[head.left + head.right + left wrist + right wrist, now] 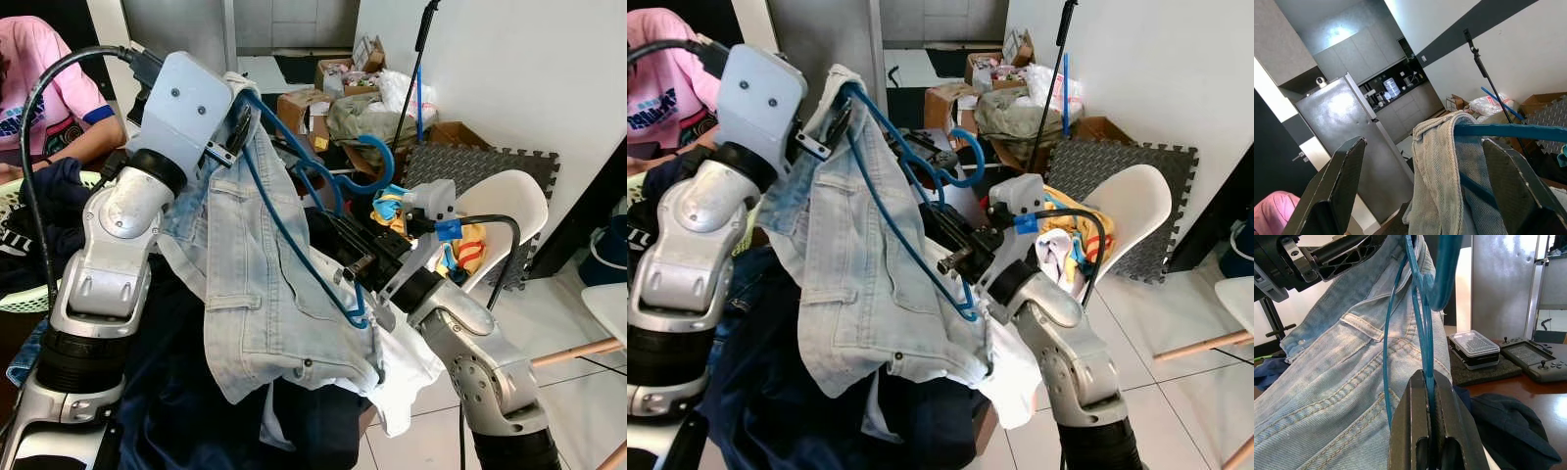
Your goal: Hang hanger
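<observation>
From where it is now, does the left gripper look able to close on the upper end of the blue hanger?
Probably yes. The left gripper is open with the blue hanger and the jeans draped on it lying between its fingers; nothing blocks them. The right gripper is shut on the hanger near its hook.

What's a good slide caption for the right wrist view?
Right pincer shut on blue hanger draped with light denim jeans.

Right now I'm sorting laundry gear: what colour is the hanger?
Blue; the hanger shows best in the right wrist view.

I see a white wall (529, 69) above pale floor tiles (588, 392). A white chair (509, 211) stands near cardboard boxes (304, 108) and grey foam mats (470, 162).
</observation>
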`<state>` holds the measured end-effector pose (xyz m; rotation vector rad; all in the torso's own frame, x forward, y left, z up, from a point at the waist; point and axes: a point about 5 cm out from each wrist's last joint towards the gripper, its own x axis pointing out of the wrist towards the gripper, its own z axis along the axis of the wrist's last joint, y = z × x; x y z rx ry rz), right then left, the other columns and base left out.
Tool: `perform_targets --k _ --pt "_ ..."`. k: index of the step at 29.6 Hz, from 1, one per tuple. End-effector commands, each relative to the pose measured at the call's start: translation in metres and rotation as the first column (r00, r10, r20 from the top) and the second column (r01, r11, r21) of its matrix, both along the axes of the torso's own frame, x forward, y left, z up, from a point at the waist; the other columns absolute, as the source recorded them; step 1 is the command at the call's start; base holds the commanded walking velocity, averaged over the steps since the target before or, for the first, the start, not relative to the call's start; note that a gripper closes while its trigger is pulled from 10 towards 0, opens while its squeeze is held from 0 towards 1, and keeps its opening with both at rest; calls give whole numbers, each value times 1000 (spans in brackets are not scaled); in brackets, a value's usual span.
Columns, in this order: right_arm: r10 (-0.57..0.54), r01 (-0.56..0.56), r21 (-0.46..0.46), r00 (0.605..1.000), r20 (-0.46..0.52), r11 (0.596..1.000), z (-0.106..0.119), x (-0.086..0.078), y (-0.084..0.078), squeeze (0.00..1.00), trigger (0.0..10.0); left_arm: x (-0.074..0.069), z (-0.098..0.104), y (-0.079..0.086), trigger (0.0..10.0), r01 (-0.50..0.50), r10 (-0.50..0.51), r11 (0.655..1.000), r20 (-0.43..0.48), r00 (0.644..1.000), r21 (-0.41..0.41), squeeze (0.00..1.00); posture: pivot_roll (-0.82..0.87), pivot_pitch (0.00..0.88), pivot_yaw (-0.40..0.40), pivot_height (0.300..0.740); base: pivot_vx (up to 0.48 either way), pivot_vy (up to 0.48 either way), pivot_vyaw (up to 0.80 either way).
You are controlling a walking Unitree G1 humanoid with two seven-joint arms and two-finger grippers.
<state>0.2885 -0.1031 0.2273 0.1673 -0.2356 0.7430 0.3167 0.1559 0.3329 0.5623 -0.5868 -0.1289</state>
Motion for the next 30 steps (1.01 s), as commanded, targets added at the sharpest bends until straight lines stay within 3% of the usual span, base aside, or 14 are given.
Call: perform_targets --k 1,9,10,12,13,15,16,25,30 --pt "-1 1 21 1000 29 1000 7 -3 -2 0 10000 1 -2 -1 10000 4 -3 999 -6 1000 41 0 42 82 -39 740 0 0 0" --pt "-1 0 24 999 35 1000 9 -3 -2 0 10000 11 -16 3 9843 -27 30 999 -79 996 44 0 40 81 -37 740 0 0 0" --pt "-2 1 25 999 37 1000 10 -4 -3 0 10000 13 -19 3 8980 -28 32 998 -97 995 49 0 33 80 -34 740 0 0 0" --pt "-3 2 25 999 38 1000 10 -4 -3 0 10000 15 -21 3 8941 -27 32 998 -111 993 49 0 31 80 -32 740 0 0 0" --pt "-5 4 25 999 40 1000 11 -4 -4 0 10000 16 -22 3 4941 -25 31 998 -119 992 54 0 30 80 -33 740 0 0 0" --pt "-6 5 25 999 40 1000 11 -4 -4 0 10000 17 -22 2 4941 -23 30 998 -123 992 57 0 30 80 -33 740 0 0 0" --pt "-7 6 25 999 41 1000 11 -4 -4 0 10000 18 -22 2 0 -23 29 998 -121 992 57 0 28 80 -32 740 0 0 0" --pt "-9 8 28 999 41 1000 11 -4 -5 0 10000 18 -15 7 0 -38 43 998 -95 995 50 0 29 80 -32 740 0 0 0" --pt "-13 14 -7 999 43 1000 10 -5 -11 0 10000 17 -7 19 0 -89 91 995 -54 994 50 0 32 77 -33 740 0 0 0"
